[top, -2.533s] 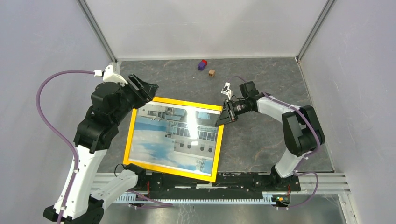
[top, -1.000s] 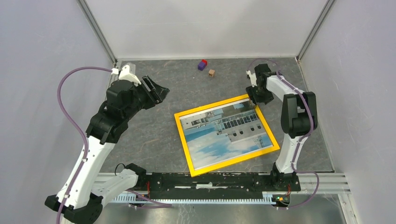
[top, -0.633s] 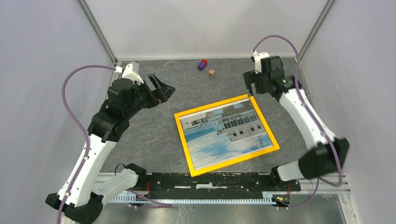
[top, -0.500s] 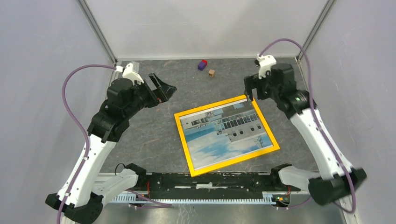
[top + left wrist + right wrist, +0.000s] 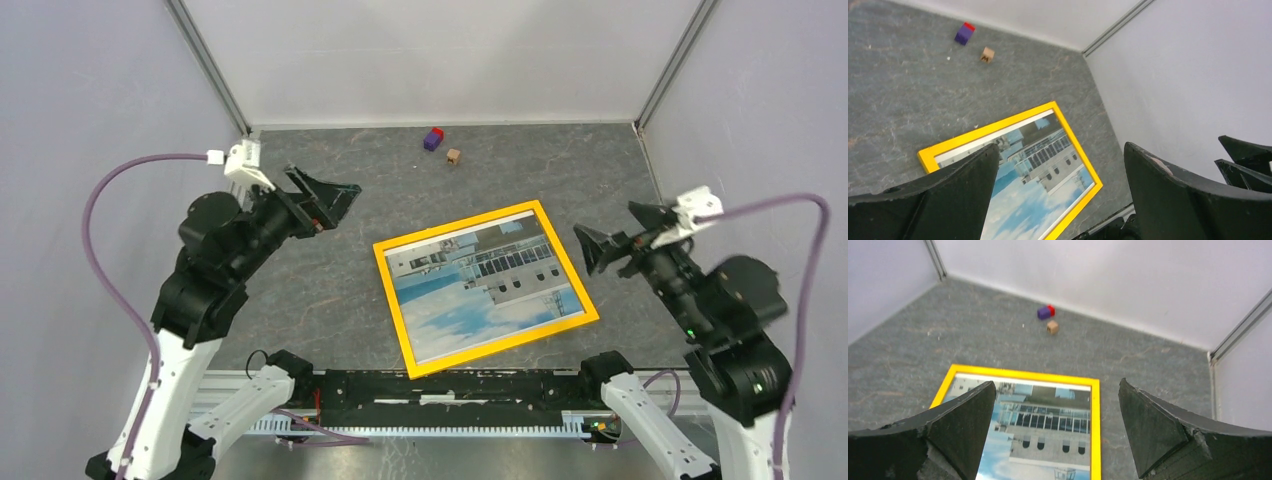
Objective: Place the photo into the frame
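**Me:** Orange-yellow wood runs right round the photo (image 5: 485, 290). The frame (image 5: 396, 309) lies flat and skewed on the bench (image 5: 320, 300), a little toward 3 o'clock from the middle.

**Asker:** And the print itself?

**Me:** Picture side up inside the border, buildings and sky showing. By my reckoning it is seated, so the job looks finished. A thin pale strip shows along one inner edge, and I cannot tell whether that is margin or gap.

**Asker:** What have you got hold of?

**Me:** Nothing. My left fingers (image 5: 1060, 149) are spread as wide as they go, hanging in the air at about 10 o'clock of the frame, well apart from it. My right fingers (image 5: 1056, 384) are just as wide and empty, raised at 3 o'clock.

**Asker:** Why so wide and so far off?

**Me:** I judge it is so that nothing of mine can catch the rim and shake the print out. Flat on the bench, the frame holds it by itself.

**Asker:** Anything else about?

**Me:** A purple-and-red block (image 5: 433, 138) and a tan block (image 5: 454, 156) sit at 12 o'clock near the bench's far edge. They are well apart from the frame.
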